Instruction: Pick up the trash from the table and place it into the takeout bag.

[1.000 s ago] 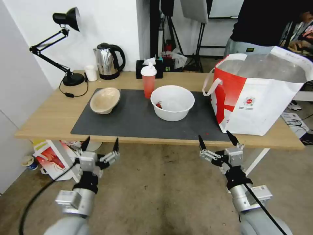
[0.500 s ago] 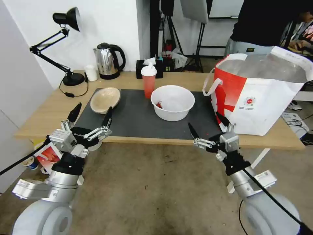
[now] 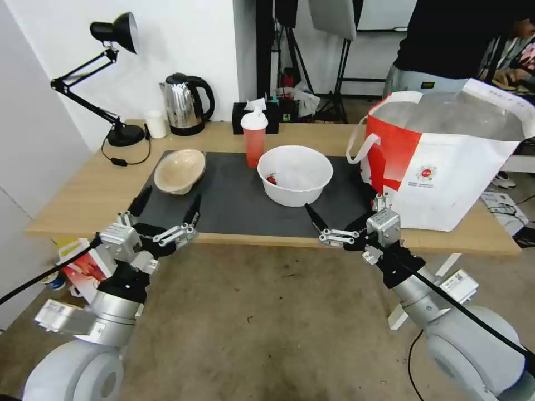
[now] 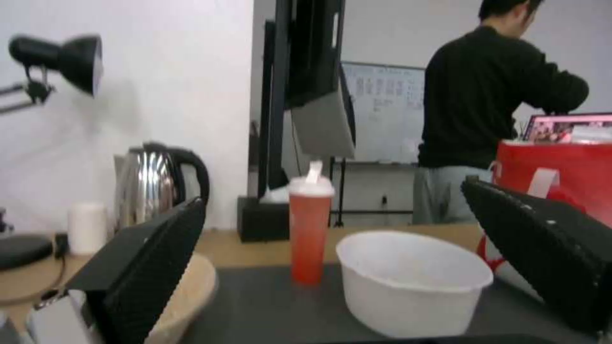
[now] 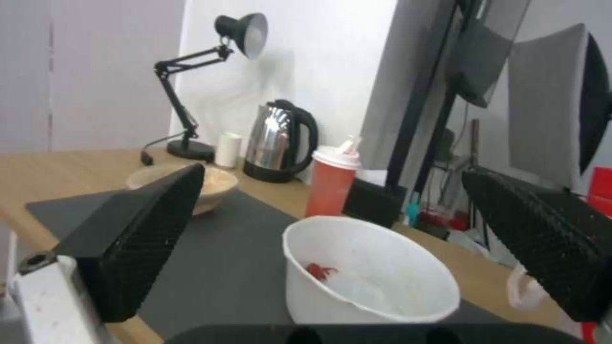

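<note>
Two grippers: both spread wide, nothing held, at counter (image 3: 83, 195) front edge
L gripper (image 3: 167, 213): over mat's (image 3: 234, 206) near-left corner
Pulp bowl (image 3: 179, 170): just beyond L gripper, tilted, on mat
R gripper (image 3: 340, 216): over mat's near edge
White bowl (image 3: 295, 175): just ahead of R gripper, red bit inside
Red cup (image 3: 254, 137): upright behind white bowl, farther from R gripper
Takeout bag (image 3: 446, 161): close beside R gripper on its right, standing on counter, top open
</note>
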Controlling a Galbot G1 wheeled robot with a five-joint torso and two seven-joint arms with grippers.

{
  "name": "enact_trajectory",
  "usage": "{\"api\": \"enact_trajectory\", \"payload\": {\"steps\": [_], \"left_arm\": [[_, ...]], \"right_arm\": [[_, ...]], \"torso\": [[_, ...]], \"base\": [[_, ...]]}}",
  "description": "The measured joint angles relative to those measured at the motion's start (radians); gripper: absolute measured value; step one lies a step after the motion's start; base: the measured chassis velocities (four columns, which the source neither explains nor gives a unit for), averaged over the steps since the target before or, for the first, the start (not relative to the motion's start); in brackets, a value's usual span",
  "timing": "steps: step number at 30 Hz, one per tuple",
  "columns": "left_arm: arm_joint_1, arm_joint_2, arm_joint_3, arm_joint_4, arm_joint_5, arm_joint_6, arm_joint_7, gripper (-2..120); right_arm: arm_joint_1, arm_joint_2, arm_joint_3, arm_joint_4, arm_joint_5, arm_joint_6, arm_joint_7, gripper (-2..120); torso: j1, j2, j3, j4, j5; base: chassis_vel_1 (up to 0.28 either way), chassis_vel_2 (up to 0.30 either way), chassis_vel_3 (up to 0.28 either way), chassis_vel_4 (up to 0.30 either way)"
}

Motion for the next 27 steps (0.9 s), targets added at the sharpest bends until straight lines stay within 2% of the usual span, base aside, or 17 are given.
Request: {"api": "enact_trajectory", "payload": {"steps": [10,18,27], "left_arm": [[0.004,0.004,0.013,0.049,0.005,0.013,-0.001,100],[0.014,0.004,0.013,0.064,0.025,0.021,-0.006,100],[0.022,0.000,0.014,0.072,0.033,0.023,-0.027,100]], "right_arm": [[-0.019,0.010,0.008,0.005,-0.023,-0.046,0.061,100],[-0.083,0.035,-0.016,0.032,-0.030,-0.156,0.226,100],[-0.156,0.068,-0.050,0.043,-0.030,-0.171,0.304,100]], "torso": [[0.000,0.000,0.000,0.0000,-0.0002],[0.000,0.000,0.000,0.0001,-0.0001],[0.000,0.000,0.000,0.0001,-0.0001]], "base": [[0.000,0.000,0.000,0.000],[0.000,0.000,0.000,0.000],[0.000,0.000,0.000,0.000]]}}
